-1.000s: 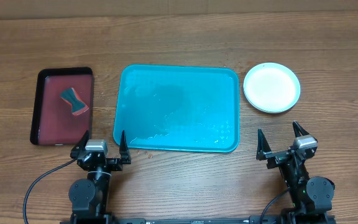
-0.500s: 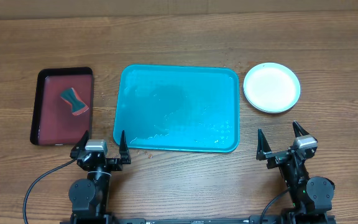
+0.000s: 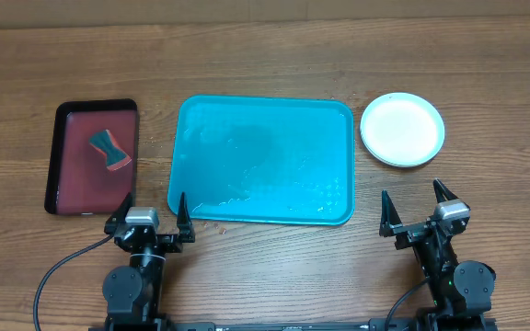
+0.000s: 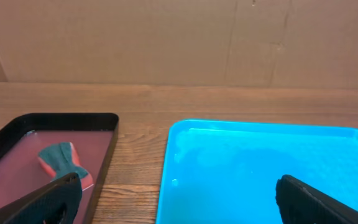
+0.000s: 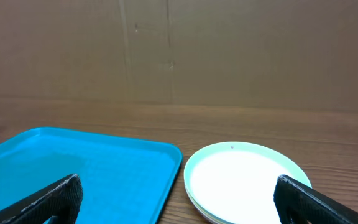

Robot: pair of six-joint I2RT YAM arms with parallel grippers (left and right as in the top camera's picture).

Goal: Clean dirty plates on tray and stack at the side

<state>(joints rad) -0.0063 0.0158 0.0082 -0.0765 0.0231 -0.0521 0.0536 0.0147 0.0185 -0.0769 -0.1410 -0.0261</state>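
Observation:
The cyan-blue tray [image 3: 261,171] lies in the middle of the table with nothing on it but wet patches; it also shows in the left wrist view [image 4: 266,168] and the right wrist view [image 5: 79,168]. The plates [image 3: 402,129] sit stacked to the right of the tray, white one on top with a mint-green rim under it; the stack shows in the right wrist view [image 5: 244,180]. My left gripper [image 3: 150,214] is open and empty by the tray's front left corner. My right gripper [image 3: 420,207] is open and empty in front of the stack.
A dark maroon, black-rimmed tray [image 3: 72,193] lies at the left and holds a teal and red sponge [image 3: 109,151], also seen in the left wrist view [image 4: 64,163]. A cardboard wall [image 4: 179,37] stands behind the table.

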